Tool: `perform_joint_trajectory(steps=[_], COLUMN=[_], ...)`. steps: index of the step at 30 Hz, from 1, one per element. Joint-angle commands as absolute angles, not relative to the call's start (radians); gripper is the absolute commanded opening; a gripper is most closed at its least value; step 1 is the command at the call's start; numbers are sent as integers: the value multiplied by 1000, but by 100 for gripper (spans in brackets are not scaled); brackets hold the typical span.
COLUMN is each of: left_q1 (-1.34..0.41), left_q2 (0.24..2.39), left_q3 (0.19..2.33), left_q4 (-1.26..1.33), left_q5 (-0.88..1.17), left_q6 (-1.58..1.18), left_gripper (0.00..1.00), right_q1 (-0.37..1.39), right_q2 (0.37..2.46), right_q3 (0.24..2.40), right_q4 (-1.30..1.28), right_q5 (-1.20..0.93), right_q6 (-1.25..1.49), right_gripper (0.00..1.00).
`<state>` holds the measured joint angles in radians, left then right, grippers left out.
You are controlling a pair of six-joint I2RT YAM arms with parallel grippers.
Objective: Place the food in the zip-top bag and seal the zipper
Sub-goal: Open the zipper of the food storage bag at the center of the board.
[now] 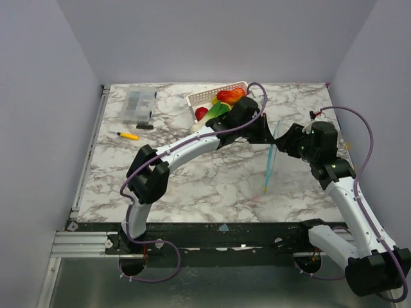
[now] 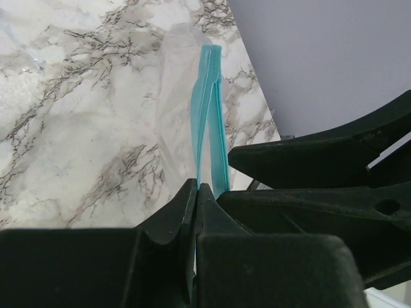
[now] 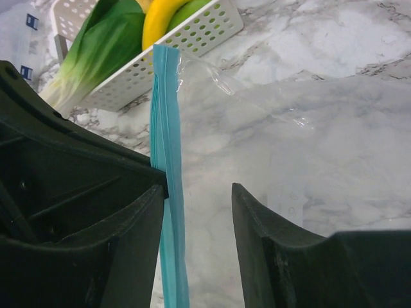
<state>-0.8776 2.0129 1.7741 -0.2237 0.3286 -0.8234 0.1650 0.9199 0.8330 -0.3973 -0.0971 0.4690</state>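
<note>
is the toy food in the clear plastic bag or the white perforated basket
In the basket: green-white leek and yellow banana lie there; the bag looks empty.

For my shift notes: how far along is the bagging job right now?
Done: nothing looks bagged; the food sits in the white basket. In hand: the left gripper pinches the zipper, holding the zip-top bag up; the right gripper is open around the strip. Left: loading, sealing.
</note>
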Motion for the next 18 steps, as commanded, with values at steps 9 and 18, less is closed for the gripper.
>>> perform_joint_trajectory(steps=[9,18], left_q1=[-880,-863], left_q2=[1980,1963], left_q3=[1790,1783], left_q4=[-237,-288], left_q5=[362,349], left_q6=[-851,-818], left_gripper=[0,0], right_q1=[369,484], right_q2=[1081,1152], right_q3=[1022,1077], right_q4=[-577,-614], right_q5=[271,596], right_q6=[420,409], right_gripper=[39,22])
